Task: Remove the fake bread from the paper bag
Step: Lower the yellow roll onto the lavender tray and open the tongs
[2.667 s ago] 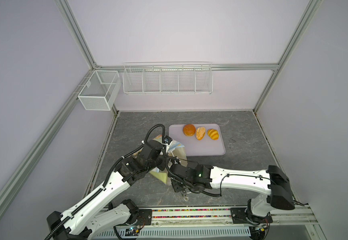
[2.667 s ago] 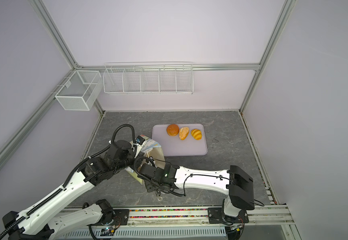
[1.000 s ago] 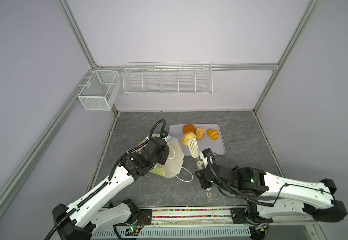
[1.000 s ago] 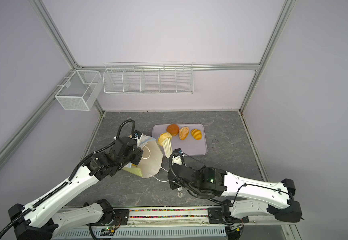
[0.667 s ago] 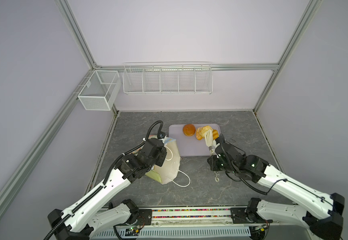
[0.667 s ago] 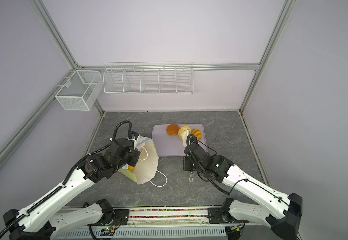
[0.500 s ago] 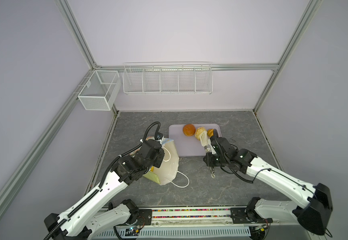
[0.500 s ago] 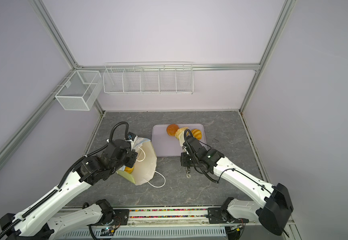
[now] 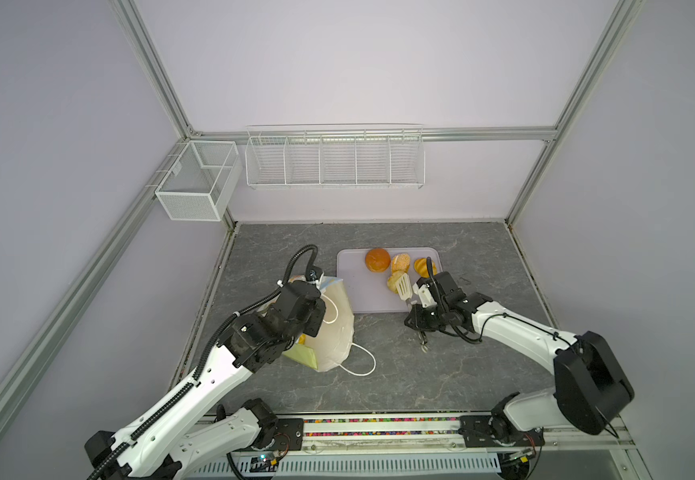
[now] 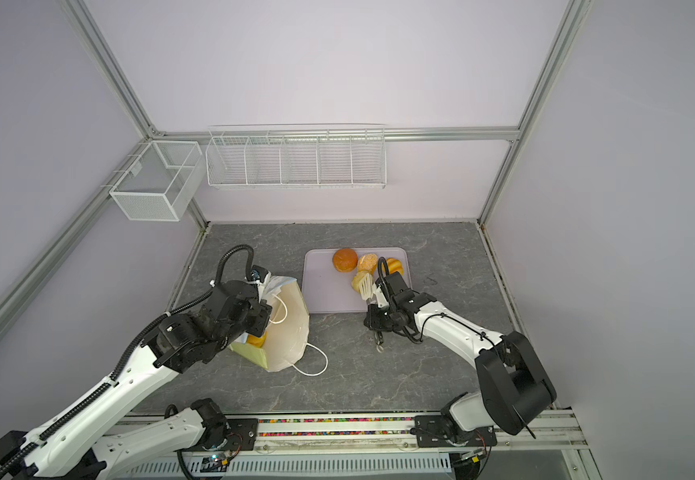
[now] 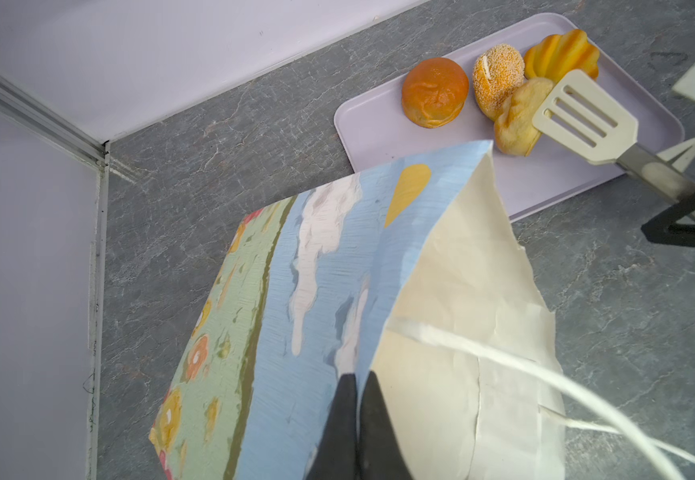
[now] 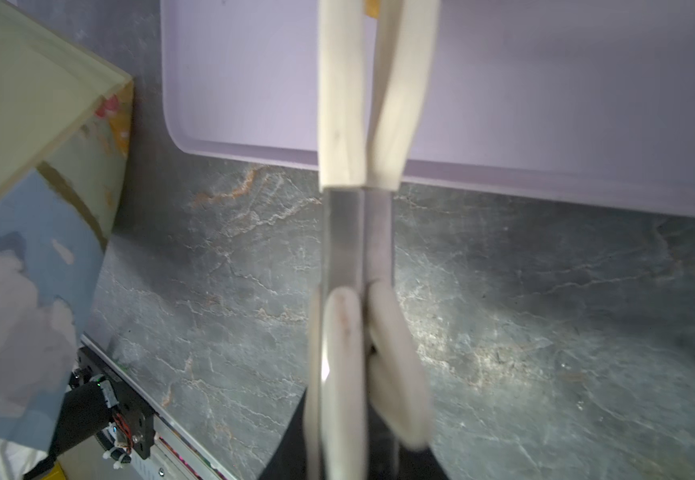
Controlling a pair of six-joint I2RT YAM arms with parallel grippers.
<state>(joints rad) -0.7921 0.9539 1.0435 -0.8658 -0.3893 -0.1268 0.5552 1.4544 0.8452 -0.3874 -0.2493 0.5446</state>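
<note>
Pinches bag (image 11: 295,291) by its rim in left gripper (image 11: 357,378), pressed tight on the paper, just left of tray (image 11: 370,129). Clamps tongs (image 11: 586,120) in right gripper (image 12: 364,328), blades squeezed nearly together over tray's middle, tips against pale roll (image 11: 516,120); cannot tell whether gripped. Leaves bun (image 11: 435,97), seeded roll (image 11: 497,77), striped roll (image 11: 562,52) along tray's far edge, more bread (image 10: 257,340) inside bag

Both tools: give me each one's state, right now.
Left tool: shut on the paper bag, at its edge.
Right tool: shut on the tongs, whose tips are at a roll on the tray.
</note>
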